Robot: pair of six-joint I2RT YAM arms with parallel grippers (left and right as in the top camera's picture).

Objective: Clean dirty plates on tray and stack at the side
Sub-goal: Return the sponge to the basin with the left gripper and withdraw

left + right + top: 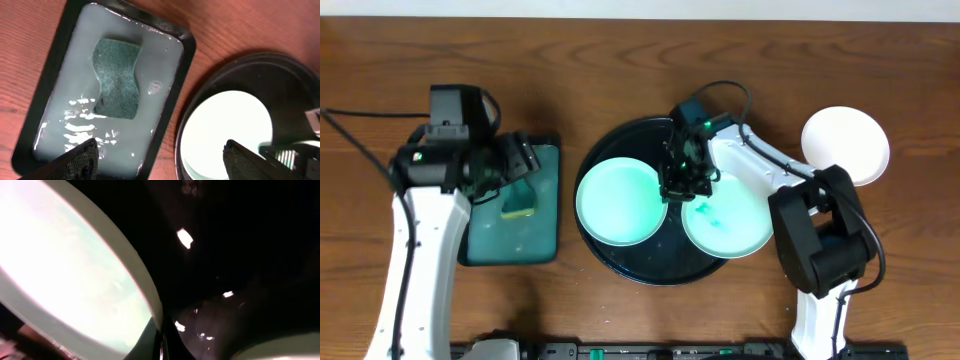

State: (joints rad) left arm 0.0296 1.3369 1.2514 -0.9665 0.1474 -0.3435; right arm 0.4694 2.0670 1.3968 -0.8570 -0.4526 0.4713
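The round black tray (620, 262) holds two mint green plates. The left plate (618, 202) looks clean; the right plate (732, 222) has teal smears in its middle. My right gripper (684, 186) is shut on the left plate's right rim. In the right wrist view that rim (142, 287) runs down into the closed fingers (150, 342). A white plate (847, 143) lies on the table at the far right. My left gripper (160, 162) is open above the rectangular tray (187, 47), its fingers (80, 160) spread wide with nothing between them.
A green sponge (117, 77) lies in the shallow water of the black-rimmed rectangular tray (550, 145) left of the round tray. The left wrist view also shows the clean plate (227, 132) and the round tray's rim (280, 62). Bare wooden table surrounds everything.
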